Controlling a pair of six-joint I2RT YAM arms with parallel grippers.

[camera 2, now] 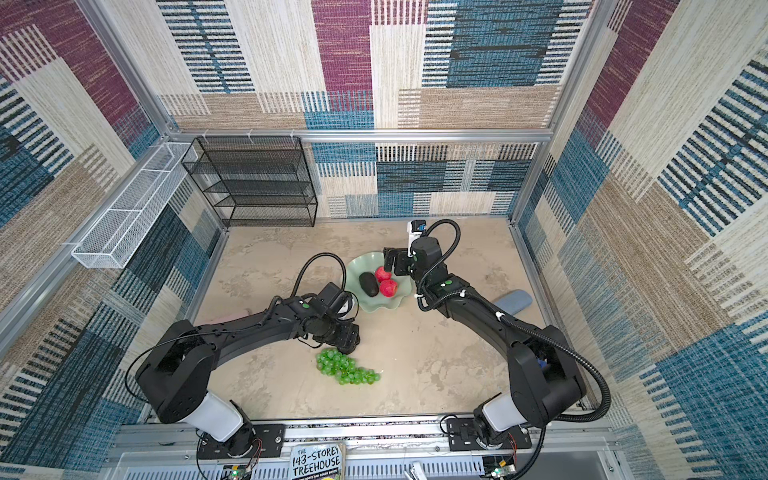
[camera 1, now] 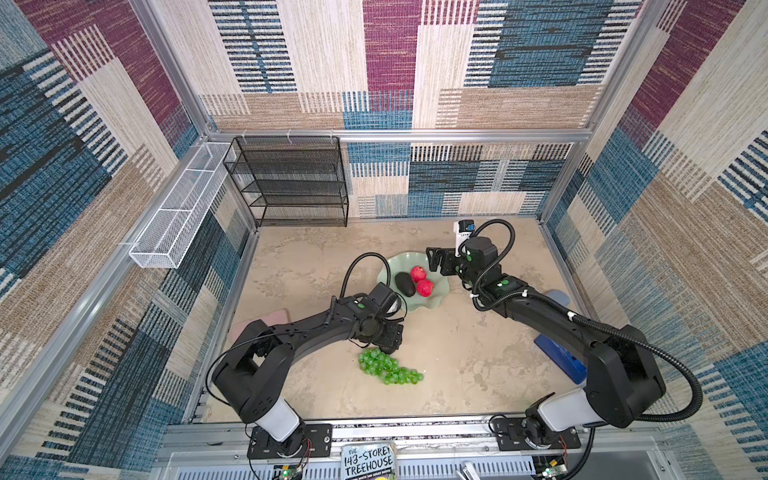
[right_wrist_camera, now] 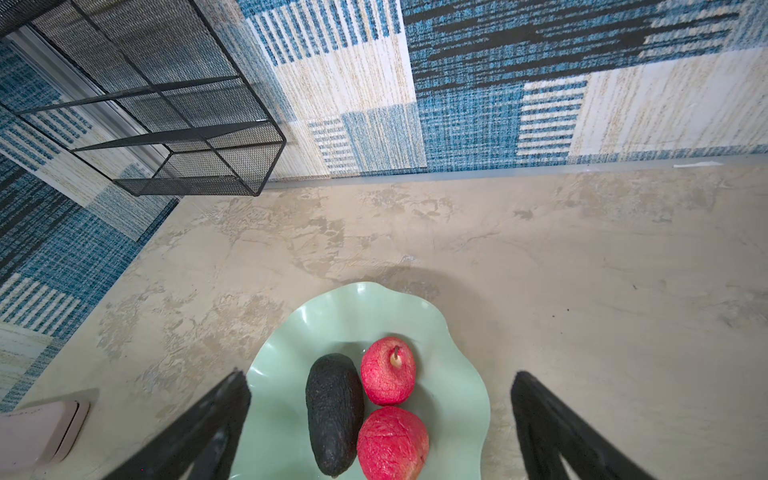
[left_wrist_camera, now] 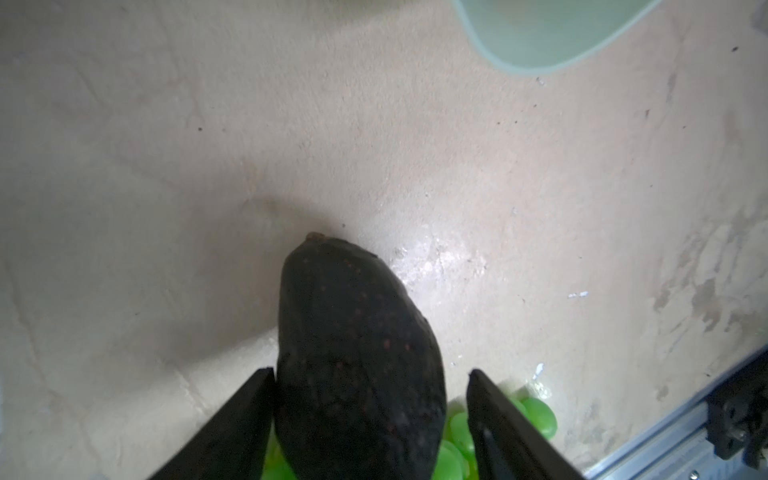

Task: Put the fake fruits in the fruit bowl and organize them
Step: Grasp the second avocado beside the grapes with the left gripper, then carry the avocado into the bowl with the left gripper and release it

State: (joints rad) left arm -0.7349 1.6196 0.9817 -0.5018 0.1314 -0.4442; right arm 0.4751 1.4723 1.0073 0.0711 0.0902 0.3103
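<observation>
The mint-green fruit bowl (camera 1: 399, 259) (camera 2: 361, 262) (right_wrist_camera: 282, 374) holds one dark avocado (camera 1: 404, 284) (right_wrist_camera: 334, 411) and two red apples (camera 1: 418, 274) (camera 1: 424, 287) (right_wrist_camera: 387, 372). My right gripper (camera 1: 433, 258) (right_wrist_camera: 380, 375) hovers open over the bowl's far side, with nothing between its fingers. On the table in front of the bowl, a second avocado (left_wrist_camera: 357, 332) lies between the jaws of my left gripper (camera 1: 388, 338) (left_wrist_camera: 370, 371). One finger touches it and the other stands slightly off. The top views hide that avocado. Green grapes (camera 1: 388, 368) (camera 2: 345, 368) (left_wrist_camera: 536, 415) lie just in front of it.
A black mesh shelf (camera 1: 291, 183) stands at the back left, with a white wire basket (camera 1: 178, 208) on the left wall. A pink pad (camera 1: 257, 322) lies left of my left arm. A blue object (camera 1: 559, 353) sits by the right arm, and a book (camera 1: 368, 461) lies past the front rail.
</observation>
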